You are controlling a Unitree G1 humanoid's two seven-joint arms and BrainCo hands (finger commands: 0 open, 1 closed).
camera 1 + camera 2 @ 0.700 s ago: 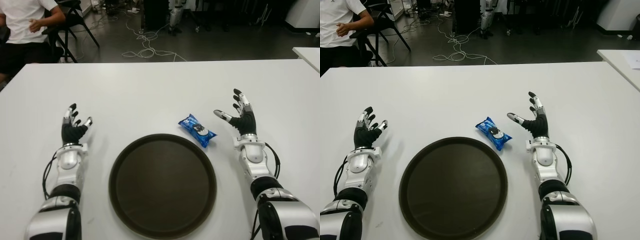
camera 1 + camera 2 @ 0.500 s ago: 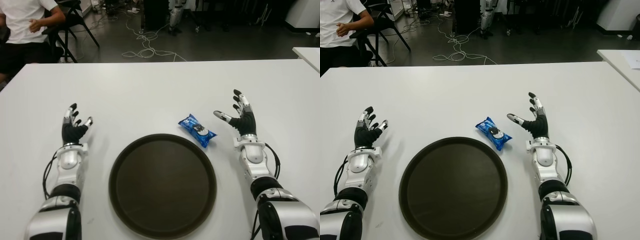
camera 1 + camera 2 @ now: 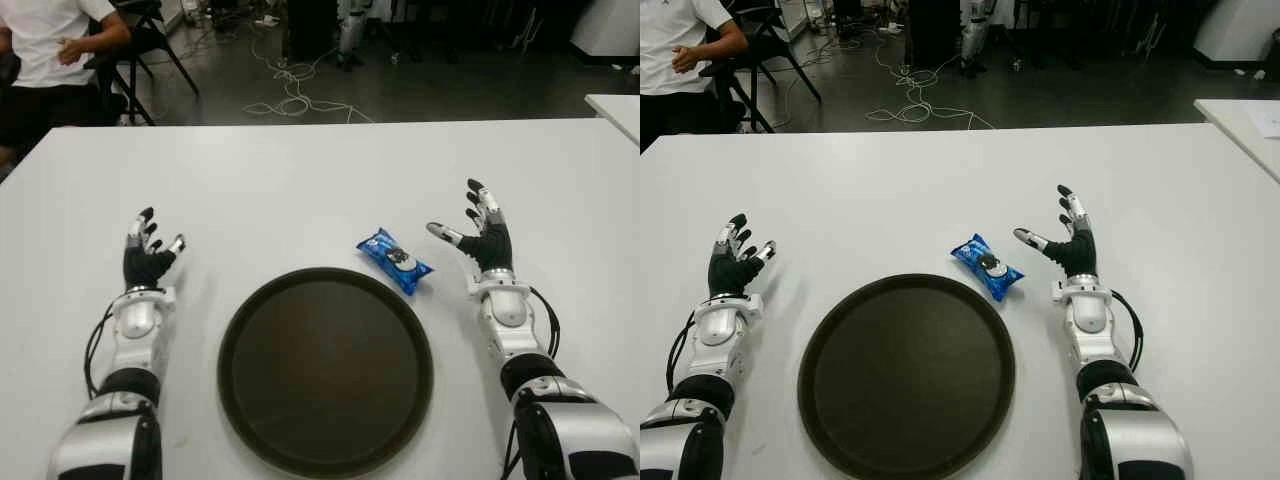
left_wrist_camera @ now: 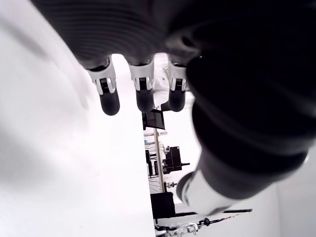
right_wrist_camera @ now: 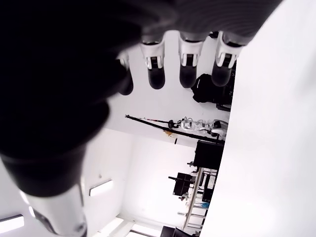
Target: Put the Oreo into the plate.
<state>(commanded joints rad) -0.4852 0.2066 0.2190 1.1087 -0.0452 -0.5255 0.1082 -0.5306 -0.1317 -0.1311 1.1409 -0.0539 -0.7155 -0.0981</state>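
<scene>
We see the blue Oreo packet (image 3: 395, 261) lying flat on the white table (image 3: 300, 180), just beyond the far right rim of the round dark plate (image 3: 325, 370), very near it, though we cannot tell whether the two touch. The packet lies at a slant, one end toward the far left and the other toward the near right, with a cookie printed on its wrapper. The plate sits in front of us between the two arms, and it holds nothing.

Our right hand (image 3: 484, 232) shows to the right of the packet, near it but apart from it, palm turned inward, thumb pointing toward the packet and the other fingers spread and raised; it holds nothing. In the right wrist view the fingers (image 5: 156, 69) hang straight and separate with only the room behind them.

Our left hand (image 3: 148, 252) shows to the left of the plate, well apart from the packet, its fingers likewise spread and relaxed around nothing; the left wrist view shows its fingertips (image 4: 109, 96) loose and apart.

Beyond the far left corner of the table a person in a white shirt (image 3: 45, 40) sits on a chair, and cables (image 3: 290, 95) trail across the dark floor
</scene>
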